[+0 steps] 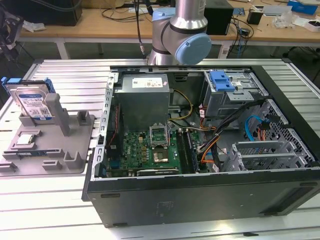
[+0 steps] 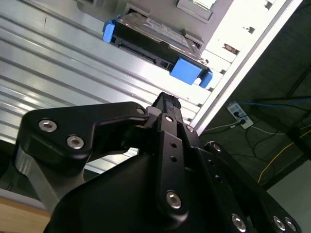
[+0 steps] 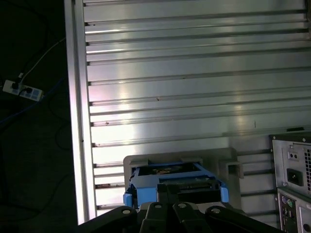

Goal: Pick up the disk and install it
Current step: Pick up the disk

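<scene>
The disk [image 1: 32,102] is a silver drive with a white-and-blue label and a blue frame. It stands on edge in a grey holder [image 1: 50,145] at the exterior view's left. In both wrist views I look down on its top edge: the disk [image 2: 155,36] shows blue frame ends, and the disk [image 3: 175,175] sits in the holder's slot [image 3: 146,160]. My black gripper [image 2: 167,104] hangs above the disk and apart from it. The gripper [image 3: 175,208] overlaps the disk's near edge in the first wrist view. Nothing is held.
An open computer case [image 1: 200,130] lies on the ribbed aluminium table [image 1: 65,75], right of the holder. Inside are a grey drive cage with a blue latch plate [image 1: 222,82], a motherboard [image 1: 150,147] and cables. A small silver chip [image 1: 27,140] lies on the holder. The table's edge [image 3: 77,121] runs beside the disk.
</scene>
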